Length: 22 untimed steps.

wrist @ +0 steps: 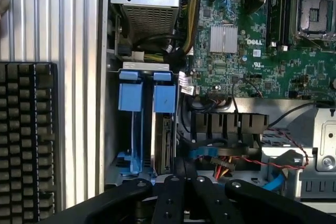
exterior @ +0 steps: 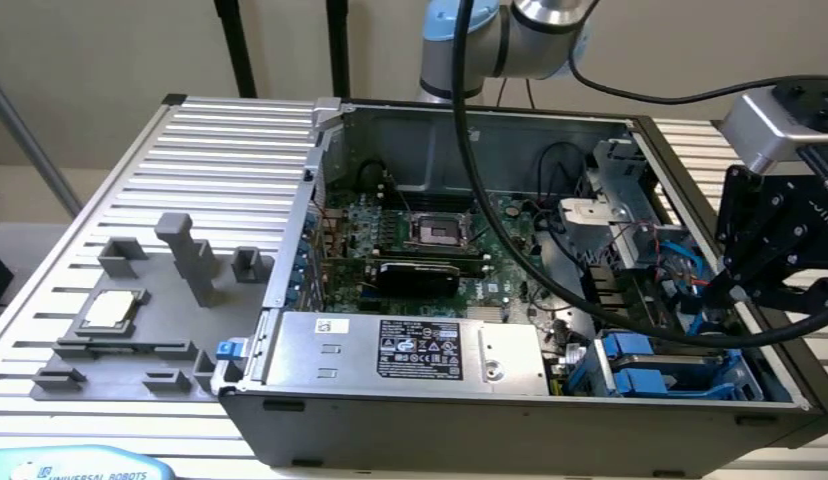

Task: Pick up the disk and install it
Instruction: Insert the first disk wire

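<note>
The disk (wrist: 164, 103) stands in the bay (exterior: 741, 385) at the exterior view's four o'clock, apparently mid-seating and needing square alignment; your gripper (exterior: 741, 285) does not grip it.

ribbed metal table (exterior: 227, 130) carries an open computer case (exterior: 521, 430) and grey fixture tray (exterior: 147, 325).

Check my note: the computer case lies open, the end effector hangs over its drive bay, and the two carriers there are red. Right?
Not quite: the wrist view shows the two carriers are blue, not red. The computer case does lie open, with the end effector over its drive bay.
</note>
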### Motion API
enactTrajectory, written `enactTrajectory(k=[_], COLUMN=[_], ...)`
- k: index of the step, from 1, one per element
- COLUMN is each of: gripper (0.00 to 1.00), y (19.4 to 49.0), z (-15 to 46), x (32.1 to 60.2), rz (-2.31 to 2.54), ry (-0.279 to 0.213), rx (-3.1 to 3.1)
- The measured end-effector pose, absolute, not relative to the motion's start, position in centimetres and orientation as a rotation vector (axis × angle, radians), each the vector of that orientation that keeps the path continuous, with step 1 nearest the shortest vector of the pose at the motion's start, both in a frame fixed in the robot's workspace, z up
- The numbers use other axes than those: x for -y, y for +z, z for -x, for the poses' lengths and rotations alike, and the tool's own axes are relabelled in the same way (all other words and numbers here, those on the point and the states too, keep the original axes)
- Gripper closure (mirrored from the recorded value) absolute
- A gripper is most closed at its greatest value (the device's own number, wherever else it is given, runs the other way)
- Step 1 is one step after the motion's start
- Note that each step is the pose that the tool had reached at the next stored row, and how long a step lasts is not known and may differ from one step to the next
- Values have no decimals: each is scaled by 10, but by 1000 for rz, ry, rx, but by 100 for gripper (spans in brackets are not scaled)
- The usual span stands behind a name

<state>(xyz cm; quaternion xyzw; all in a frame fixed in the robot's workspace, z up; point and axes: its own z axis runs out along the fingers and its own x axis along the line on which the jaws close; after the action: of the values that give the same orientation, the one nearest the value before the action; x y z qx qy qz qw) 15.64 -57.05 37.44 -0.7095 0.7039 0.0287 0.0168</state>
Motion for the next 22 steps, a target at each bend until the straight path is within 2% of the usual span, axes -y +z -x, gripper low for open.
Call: enactTrajectory(k=[11,12,13,14,15,16,22], gripper=[88,82,82,76,76,69,69], y=[358,358,358,358,358,358,358], z=[-157,-157,-157,-156,-156,-155,-148], x=[546,546,546,546,546,546,554], rz=[2222,2226,2230,2234,2239,2242,2250], ry=[86,86,86,86,86,86,87], rx=[-2175,-2172,-2168,-2164,-2159,-2157,-2149])
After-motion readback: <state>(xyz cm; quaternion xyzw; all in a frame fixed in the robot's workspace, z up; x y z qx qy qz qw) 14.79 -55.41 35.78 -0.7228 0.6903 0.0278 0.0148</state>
